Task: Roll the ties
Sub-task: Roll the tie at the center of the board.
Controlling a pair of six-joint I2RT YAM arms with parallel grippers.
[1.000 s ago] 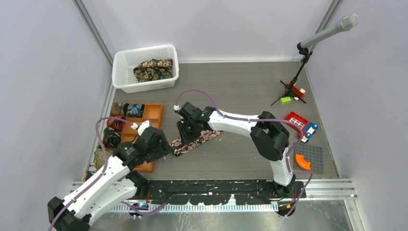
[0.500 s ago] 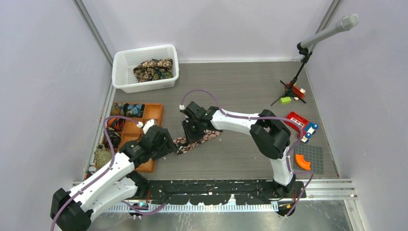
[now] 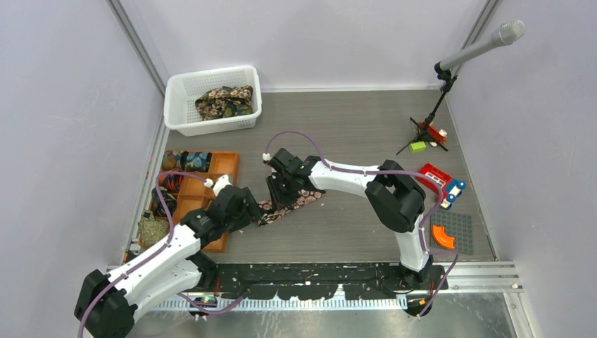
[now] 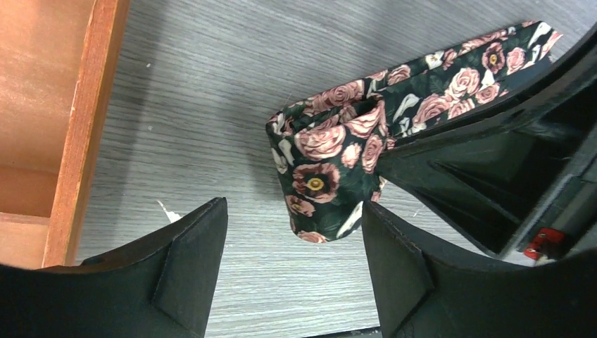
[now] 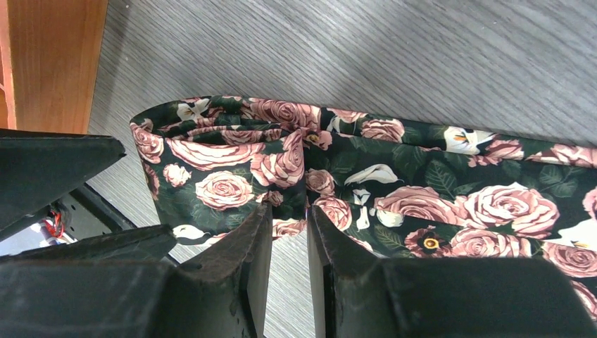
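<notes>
A black tie with pink roses (image 3: 301, 199) lies on the table right of the orange tray (image 3: 224, 167). Its left end is folded into a small loose roll (image 4: 320, 165) that stands on edge. My right gripper (image 5: 290, 210) is shut on the fabric at that roll (image 5: 211, 165), pinching it from above. In the top view it (image 3: 276, 195) sits at the tie's left end. My left gripper (image 4: 294, 215) is open just short of the roll, and its right finger (image 4: 394, 260) touches the roll's lower edge. More ties (image 3: 224, 102) lie in the white basket.
The white mesh basket (image 3: 177, 105) stands at the back left. The orange tray's wooden edge (image 4: 84, 127) is close on the left gripper's left, with rolled ties (image 3: 197, 160) in its compartments. A microphone stand (image 3: 440, 105) and toy bricks (image 3: 440, 183) are at the right.
My left gripper has moved right, up to the tie's rolled end. My right gripper has shifted slightly right and closed a little more on the fabric.
</notes>
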